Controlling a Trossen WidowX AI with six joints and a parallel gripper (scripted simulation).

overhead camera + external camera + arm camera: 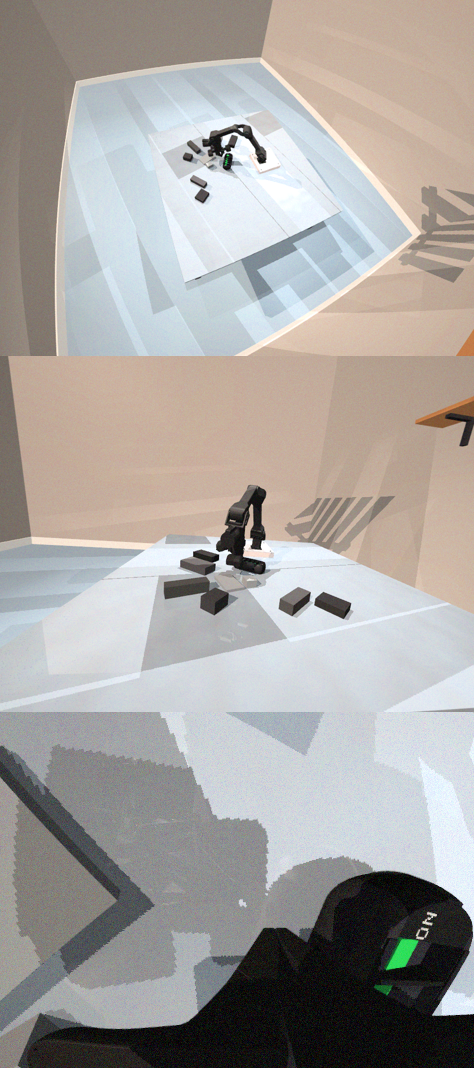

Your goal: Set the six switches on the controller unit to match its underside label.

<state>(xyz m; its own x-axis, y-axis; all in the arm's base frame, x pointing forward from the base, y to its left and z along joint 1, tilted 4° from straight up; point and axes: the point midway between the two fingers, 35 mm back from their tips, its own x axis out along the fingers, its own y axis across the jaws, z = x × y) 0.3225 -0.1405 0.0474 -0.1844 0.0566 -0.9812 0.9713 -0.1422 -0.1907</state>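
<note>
the jaws of the gripper [220, 150] [238, 555] [275, 934] are pressed together, empty. the unit [227, 161] [253, 566] [390, 887] is just beside them. it is probably rigid, light, apt to slide; grip its long sides.

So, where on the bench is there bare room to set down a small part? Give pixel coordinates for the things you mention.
In top view, below the controller unit [227, 161] [261, 567] [445, 917] and white base plate [272, 166] [260, 554], right of the square dark block [201, 195] [332, 605]. Crowded: around the pale grey plate [205, 159] [228, 582] [65, 892], left of the unit.

Bare-walled room; bench [245, 214] [214, 662], wall shelf [444, 413].
</note>
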